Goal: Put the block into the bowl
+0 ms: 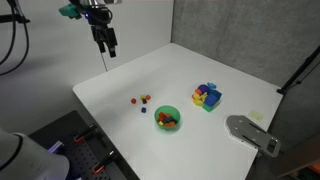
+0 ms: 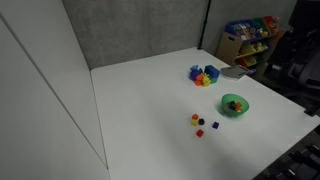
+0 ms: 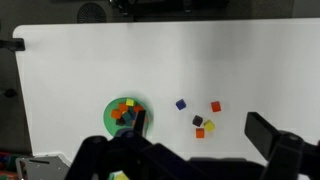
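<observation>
The tiny red block (image 3: 215, 106) lies on the white table, a little apart from the other tiny blocks; it also shows in an exterior view (image 1: 132, 100). The green bowl (image 3: 108, 108) stands to its left in the wrist view and holds several coloured blocks; it shows in both exterior views (image 1: 167, 125) (image 2: 235, 111). My gripper (image 1: 107, 48) hangs high above the table, open and empty. In the wrist view its fingers (image 3: 200, 130) frame the loose blocks from well above.
Near the red block lie tiny blue (image 3: 181, 103), dark (image 3: 198, 120), yellowish (image 3: 209, 126) and orange (image 3: 200, 133) blocks. A blue-yellow-red cluster of larger blocks (image 1: 207, 96) sits beyond the bowl. A grey flat object (image 1: 250, 132) lies at the table's edge.
</observation>
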Available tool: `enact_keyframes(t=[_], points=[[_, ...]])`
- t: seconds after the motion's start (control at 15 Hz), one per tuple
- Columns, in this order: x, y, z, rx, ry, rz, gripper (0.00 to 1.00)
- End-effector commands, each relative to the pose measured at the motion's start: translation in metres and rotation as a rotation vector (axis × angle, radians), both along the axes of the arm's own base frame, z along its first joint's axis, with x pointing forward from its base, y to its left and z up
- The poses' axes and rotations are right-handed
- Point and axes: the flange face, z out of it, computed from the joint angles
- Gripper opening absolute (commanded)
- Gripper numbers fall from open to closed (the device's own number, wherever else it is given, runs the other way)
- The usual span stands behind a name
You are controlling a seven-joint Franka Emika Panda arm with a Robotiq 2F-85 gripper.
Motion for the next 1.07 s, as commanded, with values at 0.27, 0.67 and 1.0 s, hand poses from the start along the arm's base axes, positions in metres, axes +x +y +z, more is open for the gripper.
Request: enact_keyframes(t=[0.27,0.67,1.0], points=[[0.062,0.003,-0.048,0.059,-0.058,-0.004,1.0],[0.094,-0.004,-0.103,0.121,-0.09,0.008,1.0],[0.106,0.002,-0.164,0.152,-0.073,0.051,1.0]])
